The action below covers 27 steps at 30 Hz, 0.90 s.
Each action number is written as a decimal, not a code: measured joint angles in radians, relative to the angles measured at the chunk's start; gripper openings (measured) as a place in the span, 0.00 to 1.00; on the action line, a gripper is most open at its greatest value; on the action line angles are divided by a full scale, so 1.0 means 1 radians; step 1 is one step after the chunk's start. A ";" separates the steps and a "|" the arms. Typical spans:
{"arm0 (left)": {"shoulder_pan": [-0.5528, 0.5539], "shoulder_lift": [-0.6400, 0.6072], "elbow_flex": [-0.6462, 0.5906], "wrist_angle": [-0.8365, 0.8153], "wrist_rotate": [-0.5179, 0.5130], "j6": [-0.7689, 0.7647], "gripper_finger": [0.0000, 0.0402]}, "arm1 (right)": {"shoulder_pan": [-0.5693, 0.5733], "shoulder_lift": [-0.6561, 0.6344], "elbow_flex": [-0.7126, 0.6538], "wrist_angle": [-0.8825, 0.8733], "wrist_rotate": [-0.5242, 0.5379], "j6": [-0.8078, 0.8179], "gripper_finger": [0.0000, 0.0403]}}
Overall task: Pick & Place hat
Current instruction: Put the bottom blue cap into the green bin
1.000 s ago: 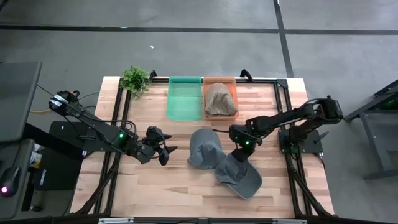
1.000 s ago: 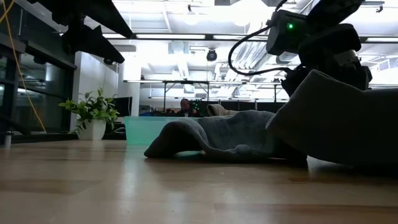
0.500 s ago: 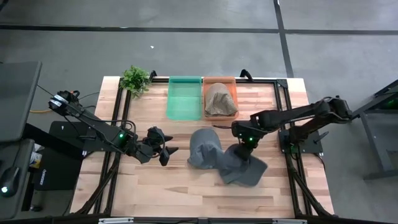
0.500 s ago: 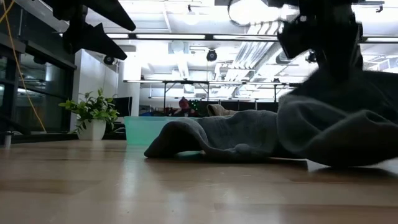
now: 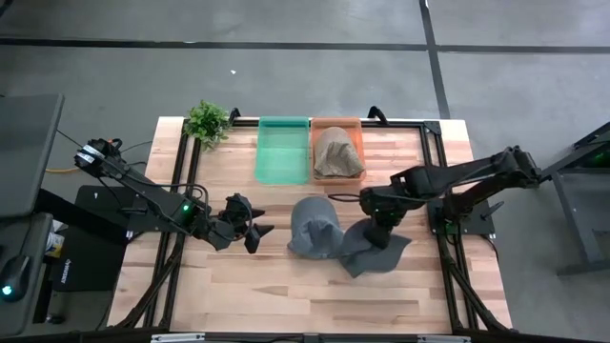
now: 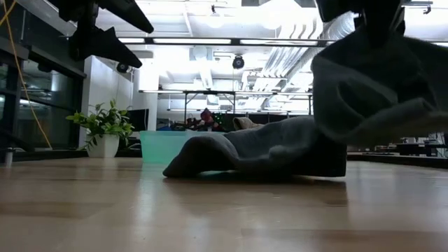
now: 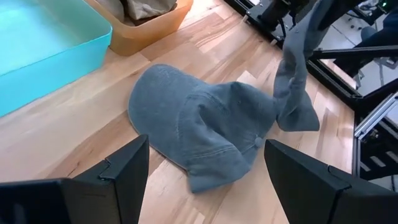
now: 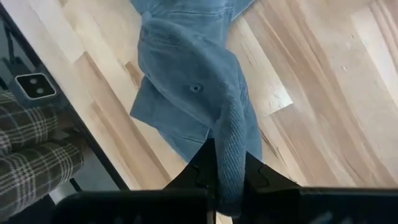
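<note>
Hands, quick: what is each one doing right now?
Left hand: open, empty, hovering beside the lying cap.
Right hand: closed on the lifted cap, which hangs clear of the table.

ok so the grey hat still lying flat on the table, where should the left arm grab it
Take the flat grey hat by its brim edge, the thin flap nearest the left gripper, coming in low from that side. The crown is rounded and floppy, and the far side touches the hat held by the right gripper.

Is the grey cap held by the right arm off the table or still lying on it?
Off the table. The right end effector pinches the lifted cap, which hangs clear of the wood in the low view.
</note>
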 joint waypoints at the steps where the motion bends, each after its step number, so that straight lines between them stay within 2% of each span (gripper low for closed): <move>1: 0.000 0.000 0.000 0.003 0.000 -0.003 0.69 | 0.005 0.000 0.013 -0.018 0.006 -0.001 0.01; 8: 0.000 0.000 0.000 0.058 0.009 -0.007 0.69 | 0.029 0.000 0.148 -0.151 0.104 -0.024 0.01; 17: 0.000 0.000 0.001 0.180 0.015 -0.009 0.69 | 0.029 0.000 0.312 -0.184 0.372 -0.147 0.01; 27: 0.000 0.000 0.002 0.204 0.015 -0.214 0.69 | 0.028 0.000 0.372 -0.154 0.663 -0.355 0.01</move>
